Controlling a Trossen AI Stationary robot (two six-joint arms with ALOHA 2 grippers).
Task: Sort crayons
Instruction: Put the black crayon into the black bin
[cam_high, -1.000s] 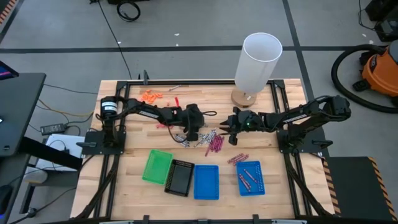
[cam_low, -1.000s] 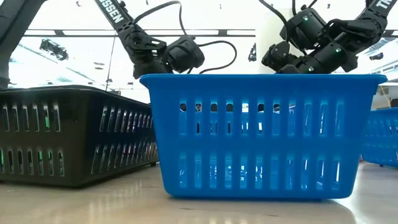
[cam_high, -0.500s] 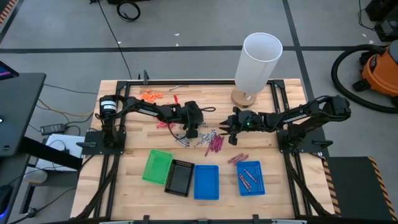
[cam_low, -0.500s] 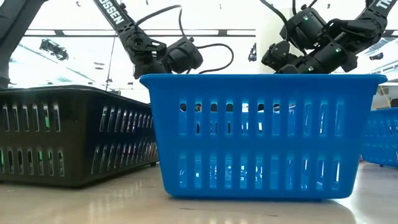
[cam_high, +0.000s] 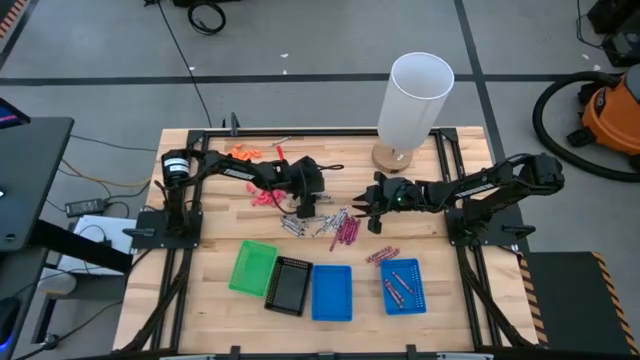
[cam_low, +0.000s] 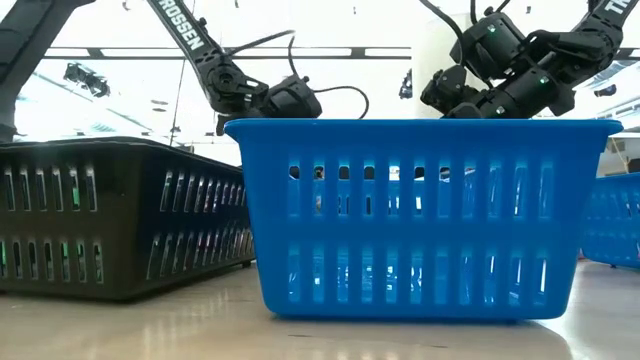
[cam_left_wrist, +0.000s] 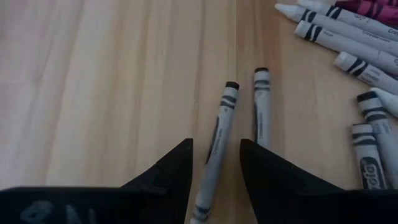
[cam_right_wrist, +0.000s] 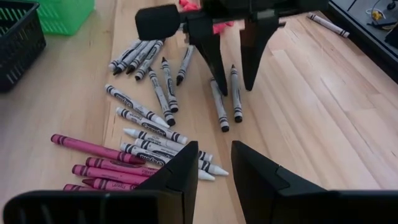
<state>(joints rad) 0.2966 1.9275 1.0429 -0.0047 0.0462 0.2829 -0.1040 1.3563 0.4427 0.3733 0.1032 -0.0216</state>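
Item: grey crayon, one of a pair lying side by side on the bare wooden surface, at the back edge of the loose heap of crayons mid-table. Relation governing the coming move, as judged: this stick lies directly beneath the left claw, its long axis running straight out ahead between the two dark fingers, so the fingers straddle it across its thin width, one either side. Its neighbour, a second grey crayon, lies parallel and just beside it, passing close by the inner edge of one finger; a closure here looks likely to catch the first stick alone, though the second is near enough to be nudged. Left claw: parted to a narrow gap, holding nothing, tips low over the surface; actual contact with the wood cannot be told. Right claw: likewise parted and empty, hovering to the right of the heap, pointing across it toward the left claw; the grey pair lies at the back edge of the heap, under the left claw, so the left arm is plainly the nearer. Directly before the right claw: further grey crayons fanned out, and a cluster of magenta crayons. Receptacles along the near edge, left to right: green tray, black tray, blue tray, second blue tray, the last already holding magenta sticks.
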